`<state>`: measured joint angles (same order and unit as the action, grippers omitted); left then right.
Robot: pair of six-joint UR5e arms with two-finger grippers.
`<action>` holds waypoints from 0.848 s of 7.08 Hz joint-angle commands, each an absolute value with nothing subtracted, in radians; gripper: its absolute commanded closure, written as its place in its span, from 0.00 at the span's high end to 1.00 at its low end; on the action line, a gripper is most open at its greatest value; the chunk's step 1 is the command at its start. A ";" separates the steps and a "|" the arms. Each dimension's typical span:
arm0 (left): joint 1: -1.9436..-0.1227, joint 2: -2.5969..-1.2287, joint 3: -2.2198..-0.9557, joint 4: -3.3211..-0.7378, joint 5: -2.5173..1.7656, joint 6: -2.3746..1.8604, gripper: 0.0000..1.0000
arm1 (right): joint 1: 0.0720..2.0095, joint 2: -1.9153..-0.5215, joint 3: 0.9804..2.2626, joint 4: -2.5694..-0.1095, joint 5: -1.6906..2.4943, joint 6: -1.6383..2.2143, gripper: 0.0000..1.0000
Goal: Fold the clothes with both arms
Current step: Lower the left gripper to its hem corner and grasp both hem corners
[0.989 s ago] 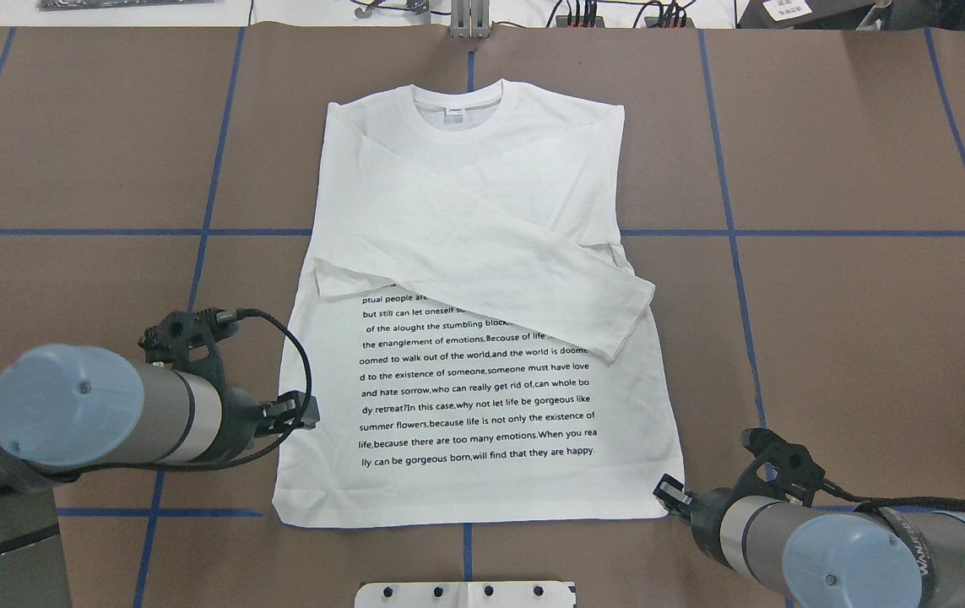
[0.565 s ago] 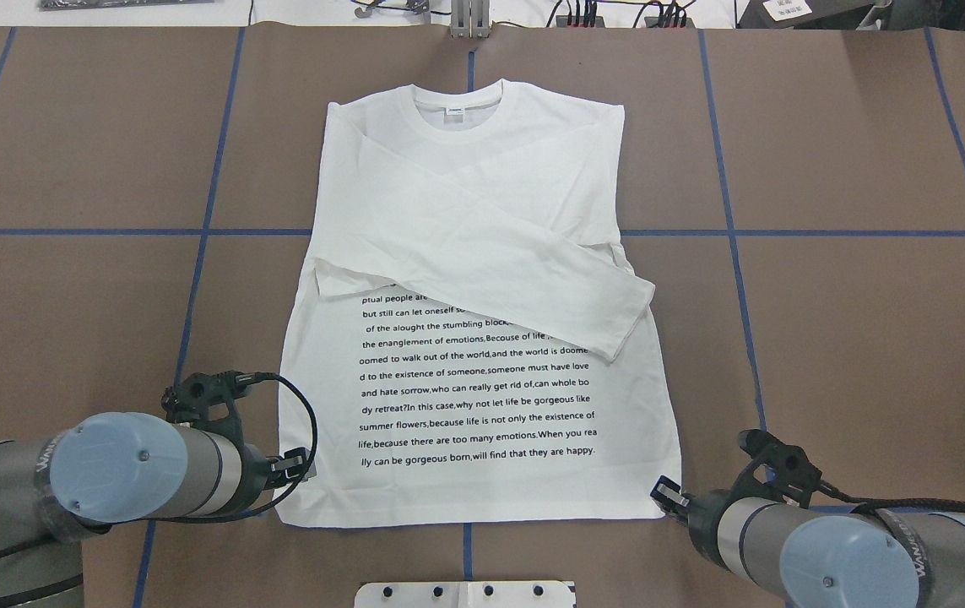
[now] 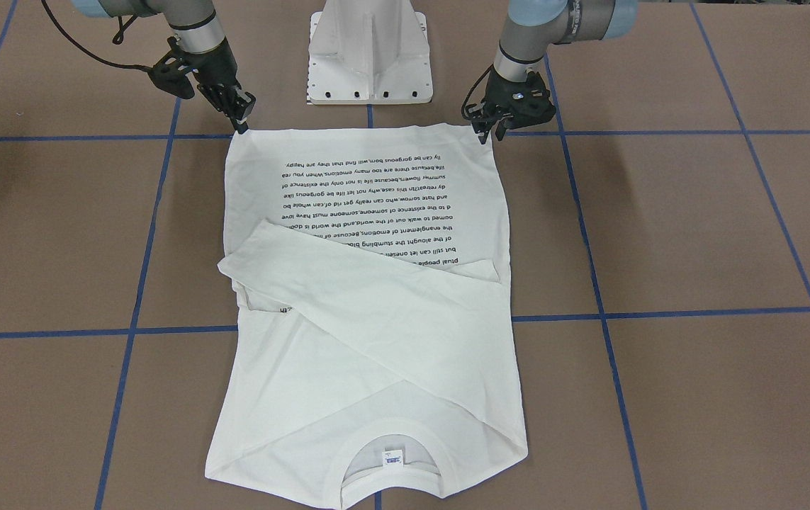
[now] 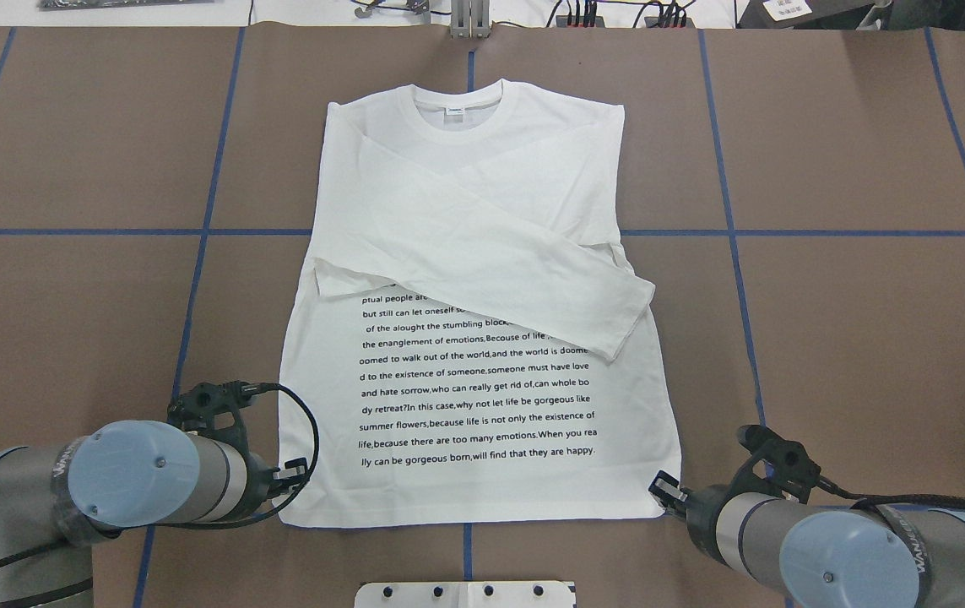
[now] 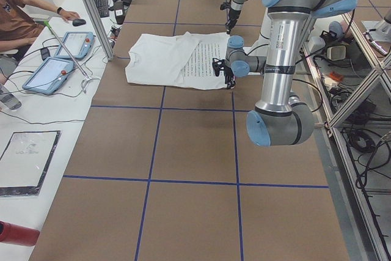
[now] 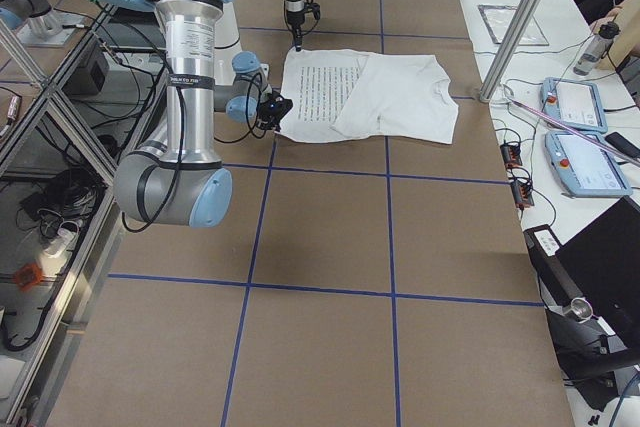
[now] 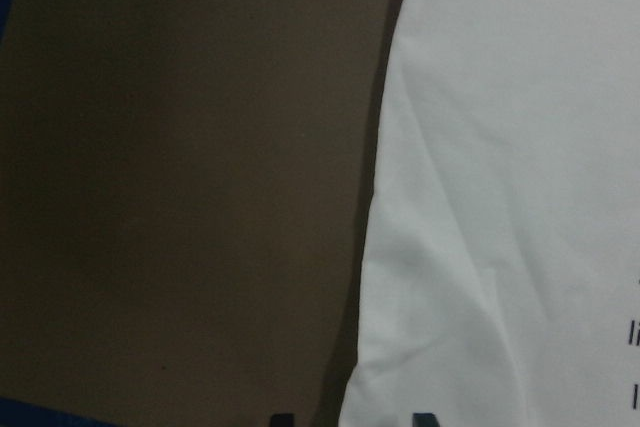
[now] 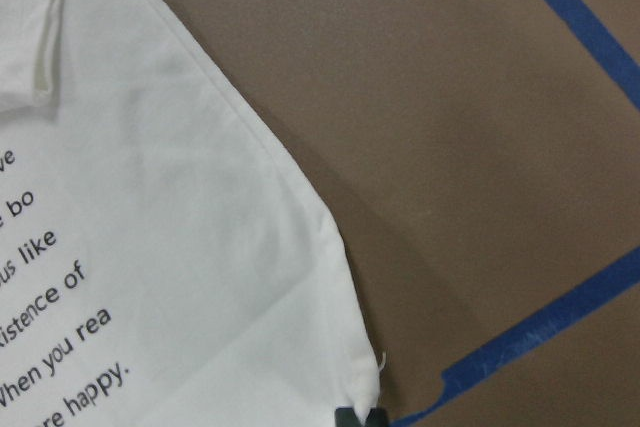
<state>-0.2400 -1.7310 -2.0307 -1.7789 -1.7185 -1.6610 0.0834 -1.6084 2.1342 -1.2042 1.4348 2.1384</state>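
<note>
Two near hem corners of the flat T-shirt [image 4: 482,211] are being lined up: left gripper [image 4: 298,475] spread astride the edge, right gripper [image 4: 661,491] I cannot tell, perhaps pinched; next, both should clamp and carry hem to collar [image 4: 458,105].

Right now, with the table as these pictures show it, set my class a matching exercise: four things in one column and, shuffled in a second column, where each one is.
Column one
1. left gripper
2. right gripper
3. collar
4. sleeves

Column two
A. crossed over the chest of the T-shirt
B. at the hem corner on the robot's right
C. at the end farthest from the robot
D. at the hem corner on the robot's left

Pairs: 1-D, 2-B, 3-C, 4-A
</note>
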 commanded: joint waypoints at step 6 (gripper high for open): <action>-0.215 -1.730 -2.039 -1.778 -1.723 -1.664 0.26 | 0.100 -1.608 2.146 -1.204 1.433 2.137 0.00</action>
<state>-0.2197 -1.7316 -2.0381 -1.7779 -1.7226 -1.6643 0.0996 -1.6076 2.1454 -1.2042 1.4339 2.1358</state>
